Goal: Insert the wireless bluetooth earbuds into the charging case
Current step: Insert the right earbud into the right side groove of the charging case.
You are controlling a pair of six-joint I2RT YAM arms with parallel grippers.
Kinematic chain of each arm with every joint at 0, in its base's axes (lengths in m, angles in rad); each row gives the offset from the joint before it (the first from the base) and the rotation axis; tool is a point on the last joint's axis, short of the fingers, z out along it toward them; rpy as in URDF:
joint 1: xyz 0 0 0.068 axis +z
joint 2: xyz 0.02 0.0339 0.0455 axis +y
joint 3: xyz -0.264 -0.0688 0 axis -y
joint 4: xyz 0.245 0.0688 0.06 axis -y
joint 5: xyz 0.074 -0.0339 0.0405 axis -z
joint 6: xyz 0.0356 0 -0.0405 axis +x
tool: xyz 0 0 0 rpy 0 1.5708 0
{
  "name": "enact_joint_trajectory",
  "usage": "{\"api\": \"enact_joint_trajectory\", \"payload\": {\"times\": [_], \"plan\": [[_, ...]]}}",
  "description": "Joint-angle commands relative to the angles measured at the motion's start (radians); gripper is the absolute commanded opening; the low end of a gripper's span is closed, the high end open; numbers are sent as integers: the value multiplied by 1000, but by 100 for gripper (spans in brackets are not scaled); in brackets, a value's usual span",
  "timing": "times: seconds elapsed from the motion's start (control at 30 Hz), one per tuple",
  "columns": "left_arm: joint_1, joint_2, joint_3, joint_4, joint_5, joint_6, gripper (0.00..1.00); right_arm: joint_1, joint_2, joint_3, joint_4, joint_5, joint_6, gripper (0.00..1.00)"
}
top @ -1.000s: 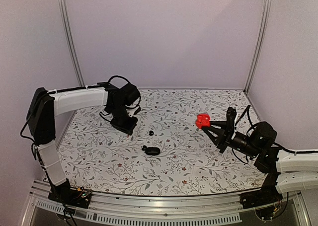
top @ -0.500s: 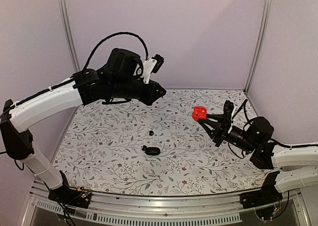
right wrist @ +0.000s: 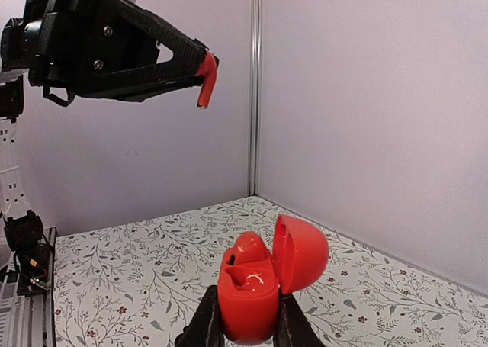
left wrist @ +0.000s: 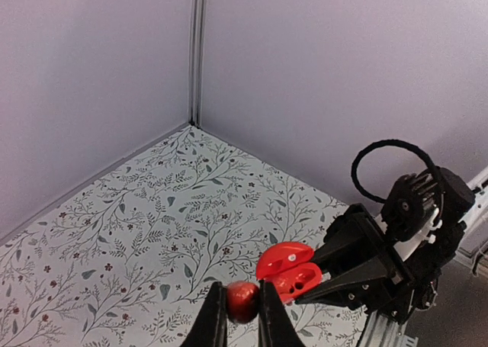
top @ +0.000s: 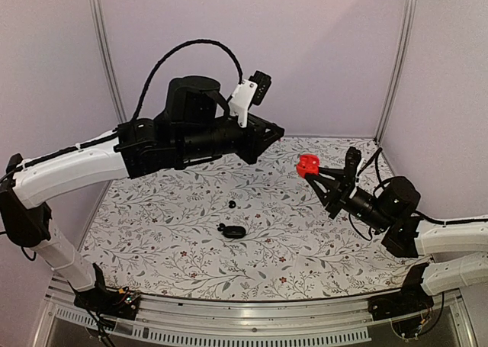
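Right gripper (right wrist: pixel 248 320): mine, low in the middle; my two fingers (right wrist: pixel 207 320) clamp the case from both sides.
Case (right wrist: pixel 248 293): red, upright in my grip, raised above the table.
Lid (right wrist: pixel 302 254): swung open to the right, standing on edge.
Inside: red moulded wells show; I cannot tell whether one is filled.
Left gripper (right wrist: pixel 197 63): upper left, black, tips pinched on a bud.
Bud (right wrist: pixel 206 78): red, stem hanging down, well above and left of the case.
Table (right wrist: pixel 130 286): floral print, meeting pale walls at a corner post (right wrist: pixel 254 88).
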Motion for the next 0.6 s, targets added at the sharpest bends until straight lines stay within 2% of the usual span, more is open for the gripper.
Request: {"api": "enact_joint_trajectory", "payload": {"times": [0.0,0.37,0.57], "plan": [[-42,17,-20,95,-2,10,4,-4,13,36,50,44,21,0],[-84,63,-9,137,-32,18,4,-4,12,10,81,56,73,0],[-88,72,3,139,-45,36,4,-4,2,12,72,47,40,0]]}}
